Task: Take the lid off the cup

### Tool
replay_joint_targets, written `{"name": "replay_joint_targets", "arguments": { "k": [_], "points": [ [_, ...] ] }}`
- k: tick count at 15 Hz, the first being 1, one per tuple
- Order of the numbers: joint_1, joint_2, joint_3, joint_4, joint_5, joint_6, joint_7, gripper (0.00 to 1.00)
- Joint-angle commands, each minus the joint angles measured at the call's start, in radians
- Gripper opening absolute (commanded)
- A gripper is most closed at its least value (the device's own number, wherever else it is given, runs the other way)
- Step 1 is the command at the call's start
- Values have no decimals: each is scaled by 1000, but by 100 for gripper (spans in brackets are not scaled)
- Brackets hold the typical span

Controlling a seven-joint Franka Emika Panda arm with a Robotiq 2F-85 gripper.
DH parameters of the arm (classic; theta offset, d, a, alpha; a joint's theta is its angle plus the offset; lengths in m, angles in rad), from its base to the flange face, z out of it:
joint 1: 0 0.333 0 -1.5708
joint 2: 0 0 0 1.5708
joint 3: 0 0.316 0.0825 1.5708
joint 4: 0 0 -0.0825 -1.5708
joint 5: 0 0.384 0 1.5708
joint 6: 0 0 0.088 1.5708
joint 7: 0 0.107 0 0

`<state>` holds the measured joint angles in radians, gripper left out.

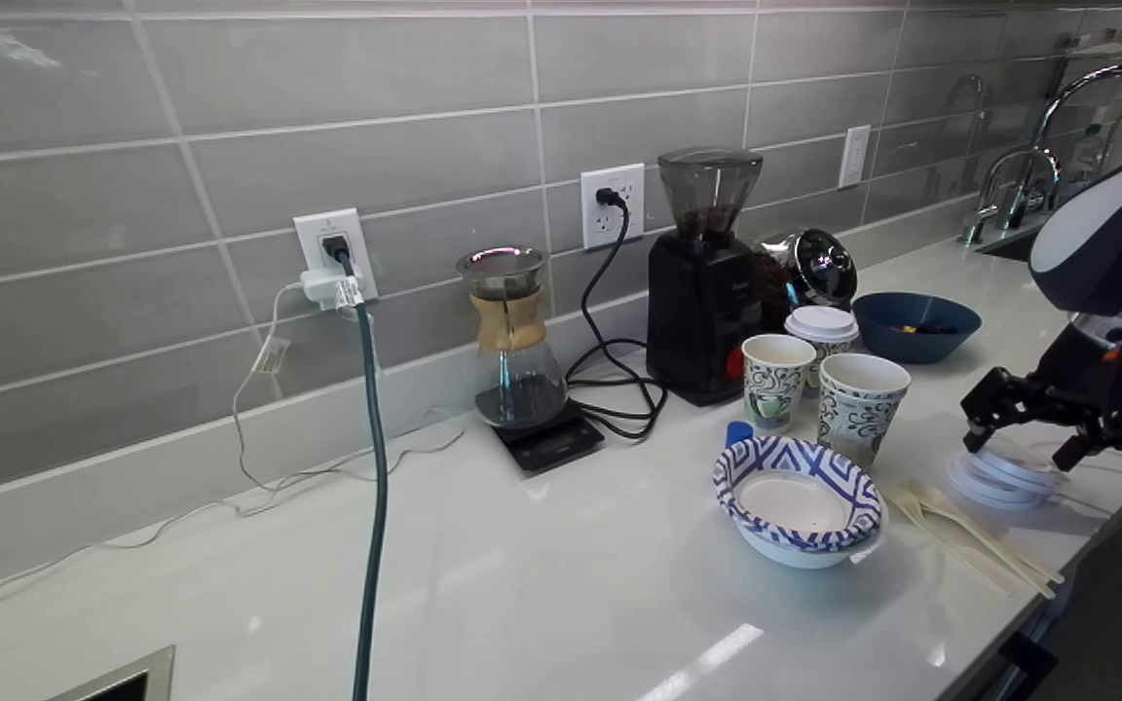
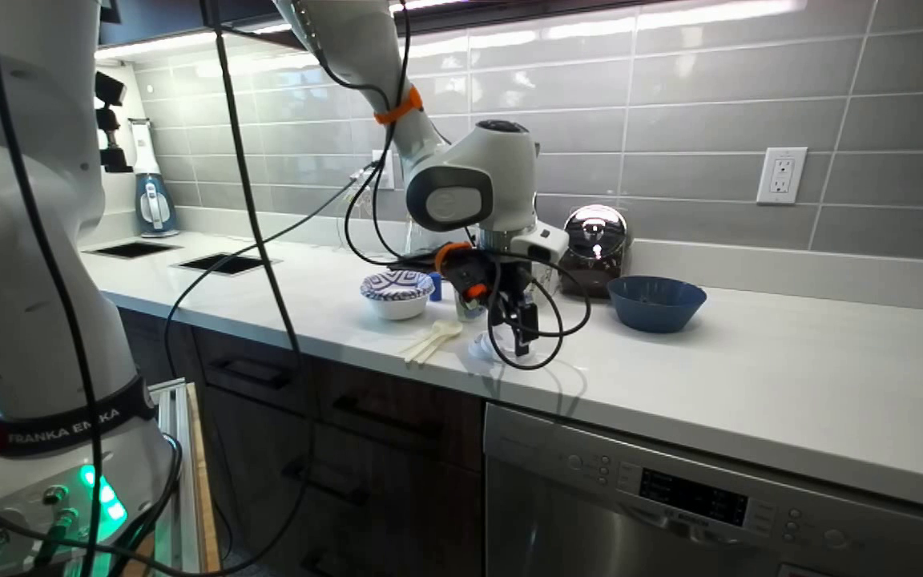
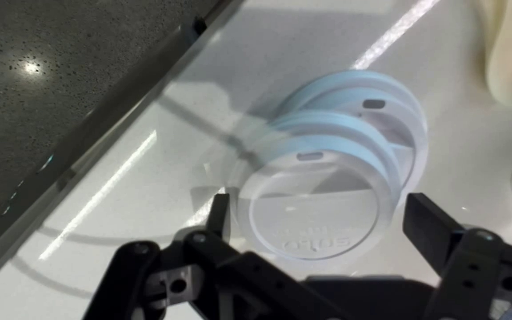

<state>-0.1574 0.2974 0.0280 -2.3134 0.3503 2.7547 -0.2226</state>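
Note:
Several white plastic lids lie in an uneven pile on the counter. The top lid (image 3: 311, 235) shows a sip hole and raised letters; another lid (image 3: 405, 118) sticks out behind it. The pile also shows in both exterior views (image 1: 994, 492) (image 2: 483, 346). My gripper (image 3: 317, 209) points down with its fingers spread on either side of the top lid, a gap at each side. It also shows in an exterior view (image 1: 1022, 450). A paper cup with a darker pattern (image 1: 855, 419) stands uncovered behind the bowl. Behind it, another patterned cup (image 1: 828, 348) wears a white lid (image 1: 822, 322).
A paler greenish cup (image 1: 775, 389) and a blue-and-white bowl (image 1: 800, 550) stand nearby. Pale utensils (image 1: 975, 535) lie beside the lids. A blue bowl (image 2: 656, 306), coffee grinder (image 1: 702, 321) and glass carafe (image 1: 522, 380) are farther back. The counter's front edge (image 3: 118, 115) is close to the lids.

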Motion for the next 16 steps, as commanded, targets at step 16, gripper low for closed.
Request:
{"name": "replay_joint_targets", "arguments": {
  "k": [16],
  "points": [
    [-34, 15, 33, 30, 67, -27, 2, 86]
  ]
}}
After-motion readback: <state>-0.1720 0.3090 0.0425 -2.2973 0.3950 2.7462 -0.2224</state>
